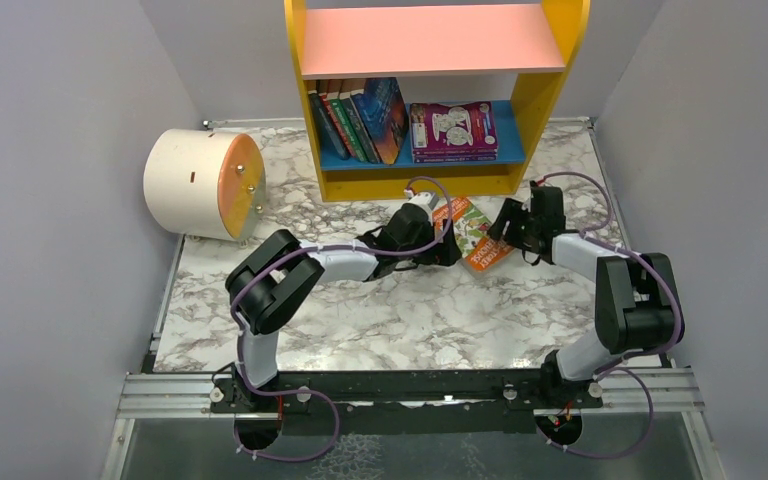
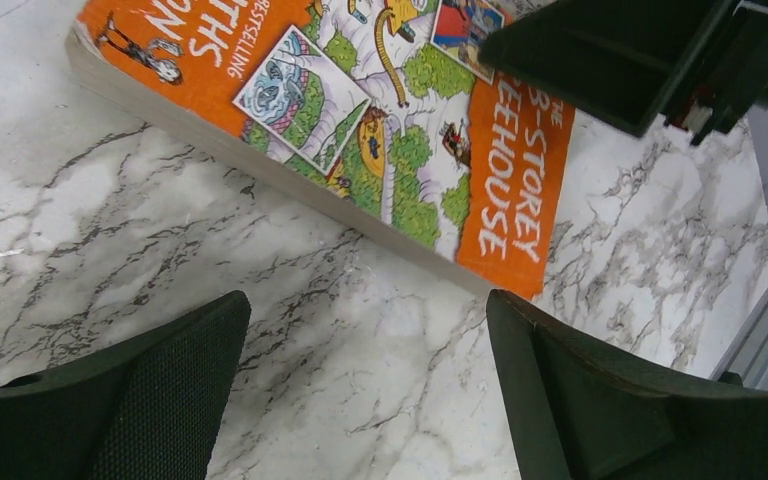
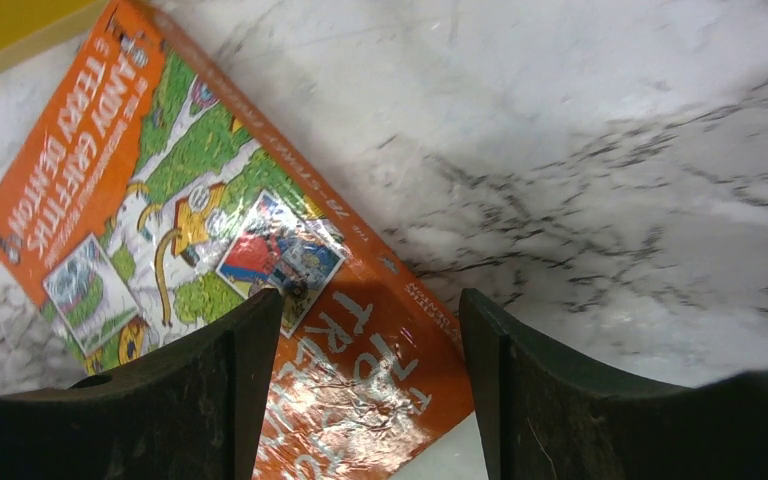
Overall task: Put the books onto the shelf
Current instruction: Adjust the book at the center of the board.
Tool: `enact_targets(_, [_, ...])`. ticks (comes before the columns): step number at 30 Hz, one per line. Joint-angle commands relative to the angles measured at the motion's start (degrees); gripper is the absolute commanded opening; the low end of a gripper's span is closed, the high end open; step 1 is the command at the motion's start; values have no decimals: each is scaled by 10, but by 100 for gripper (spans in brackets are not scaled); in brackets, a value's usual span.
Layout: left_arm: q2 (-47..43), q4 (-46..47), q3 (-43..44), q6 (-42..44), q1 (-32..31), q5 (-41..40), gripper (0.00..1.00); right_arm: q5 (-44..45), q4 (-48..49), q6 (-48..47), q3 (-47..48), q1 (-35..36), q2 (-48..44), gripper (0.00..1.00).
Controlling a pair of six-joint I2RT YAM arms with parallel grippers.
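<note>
An orange book (image 1: 472, 235) with a cartoon treehouse cover lies flat on the marble table, just in front of the shelf (image 1: 545, 85). My left gripper (image 1: 448, 248) is open over bare marble (image 2: 365, 312), next to the book's (image 2: 360, 130) long page edge. My right gripper (image 1: 507, 226) is open and hovers above the book's (image 3: 210, 230) lower corner by the spine, its fingers (image 3: 370, 312) either side of that corner, gripping nothing. On the shelf's blue lower board several books (image 1: 360, 120) stand leaning at the left. A purple one (image 1: 452, 130) lies on a flat stack at the right.
A cream cylinder (image 1: 205, 183) with an orange end lies on its side at the back left of the table. Grey walls close in both sides. A metal rail (image 1: 410, 390) runs along the near edge. The shelf's yellow base (image 3: 10, 25) is close to the book's far end.
</note>
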Motion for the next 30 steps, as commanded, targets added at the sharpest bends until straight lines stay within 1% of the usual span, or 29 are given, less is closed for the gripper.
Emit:
enact_targets(1, [15,21,21,-3,6,5,83,-82,16,9,-24,38,-14,64])
enact_targets(5, [25,24,31,-1,7,16,83,-87,20,26,-34,82,-22,63])
enact_targets(8, [32,26,36,-1,9,20,83,-93,31,35,-48,95,-30,63])
enact_targets(15, [31,25,41,2,17,28,83,-94,38,35,-62,97,-30,62])
enact_targets(20, [19,25,44,1,18,27,82,-107,56,36,-71,98,-18,61])
enact_targets(30, [0,25,49,-1,18,27,82,-111,64,36,-74,98,-11,60])
